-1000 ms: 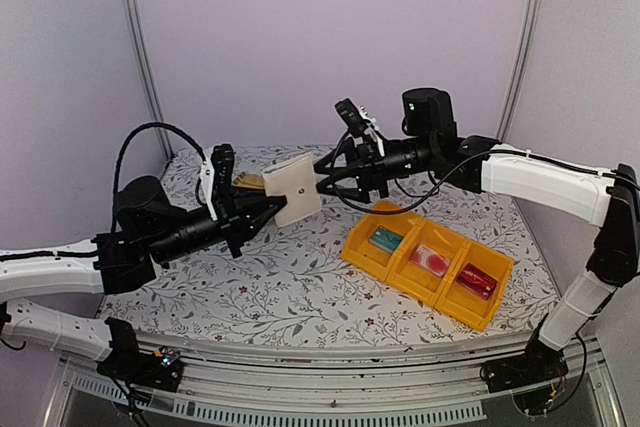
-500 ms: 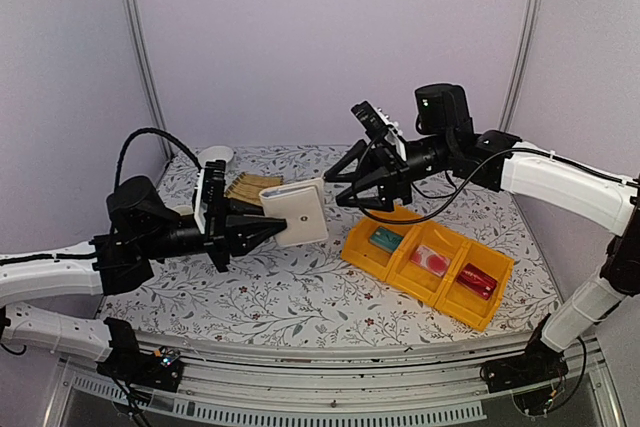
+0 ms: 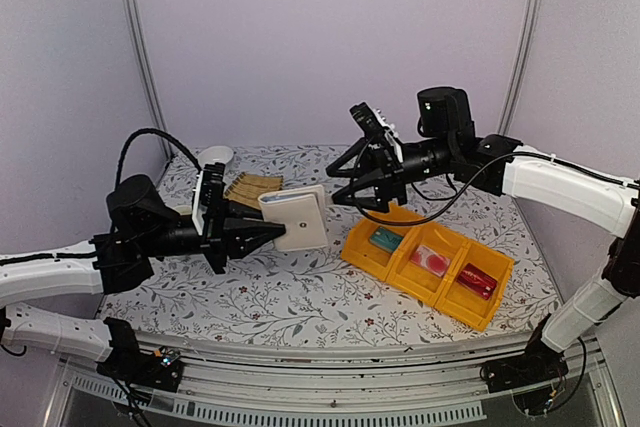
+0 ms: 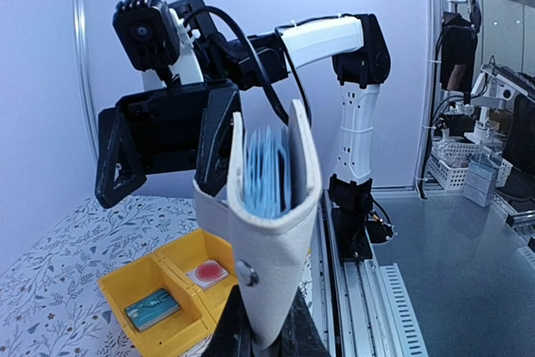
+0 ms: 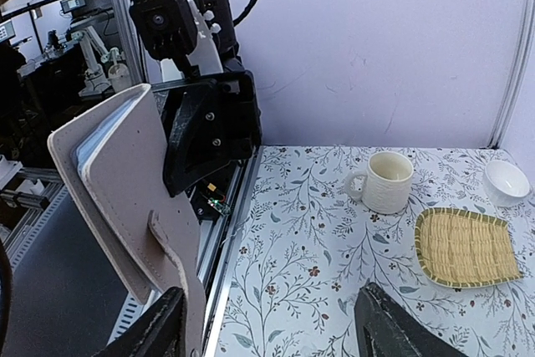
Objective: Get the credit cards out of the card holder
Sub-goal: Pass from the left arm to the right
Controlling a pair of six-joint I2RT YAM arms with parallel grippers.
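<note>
My left gripper (image 3: 272,233) is shut on the beige card holder (image 3: 297,217) and holds it above the table. In the left wrist view the card holder (image 4: 269,206) stands on edge between my jaws (image 4: 266,339), slightly open, showing the light blue edges of what is held inside. My right gripper (image 3: 338,187) is open and empty just right of the holder, apart from it. In the right wrist view (image 5: 267,334) the holder (image 5: 125,198) is at the left, its snap tab hanging by my left finger. The teal card (image 3: 386,239) and the red-circle card (image 3: 431,260) lie in the yellow tray (image 3: 352,250).
The yellow tray's third compartment holds a red card (image 3: 477,280). A white mug (image 5: 380,181), a woven bamboo mat (image 5: 464,247) and a small white bowl (image 5: 507,181) stand at the back left of the table. The mat also shows behind the card holder in the top view (image 3: 250,187).
My right gripper has drawn back to the right from the card holder and stands partly open. My left gripper has moved and turned the holder slightly.
</note>
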